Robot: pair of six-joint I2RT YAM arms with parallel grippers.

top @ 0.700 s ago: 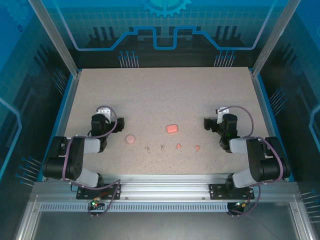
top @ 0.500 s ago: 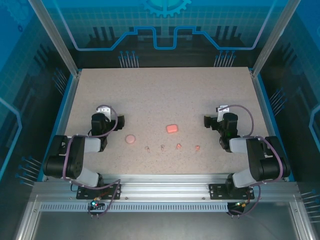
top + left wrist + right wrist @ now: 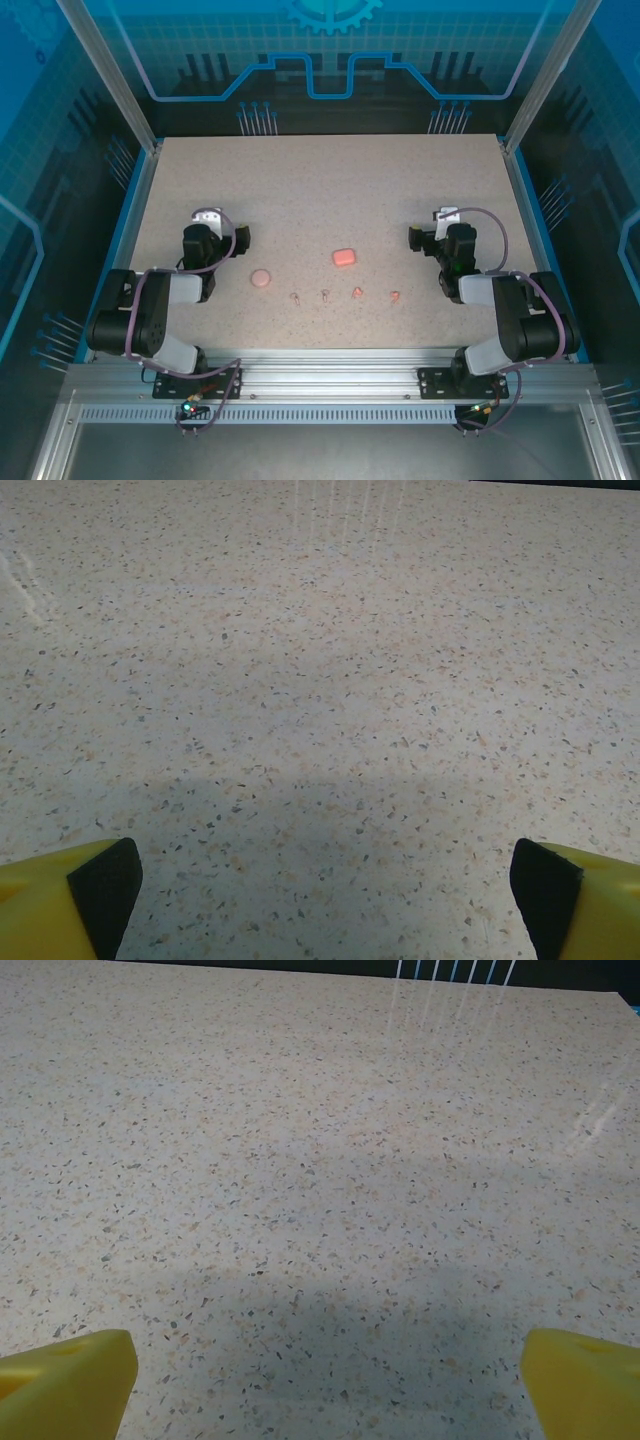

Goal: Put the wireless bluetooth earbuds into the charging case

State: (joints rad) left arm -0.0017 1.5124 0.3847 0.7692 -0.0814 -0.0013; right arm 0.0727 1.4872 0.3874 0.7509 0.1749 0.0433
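Speckled beige table [image 3: 330, 180], bearing: oblong pink case [image 3: 343, 257]; round pink case [image 3: 261, 278], left of it and nearer the arms; four earbuds [image 3: 357, 293] rowed just nearer still.

Black-and-grey arms [image 3: 135, 322] (looped purple cables [image 3: 234, 243]), yellow jaws

Bare table [image 3: 320, 630] lies ahead of my left gripper [image 3: 238, 240] and right gripper [image 3: 414, 243]. Between them sit a round case [image 3: 261, 278], a square case [image 3: 344, 257] and four earbuds [image 3: 358, 293], with gaps.
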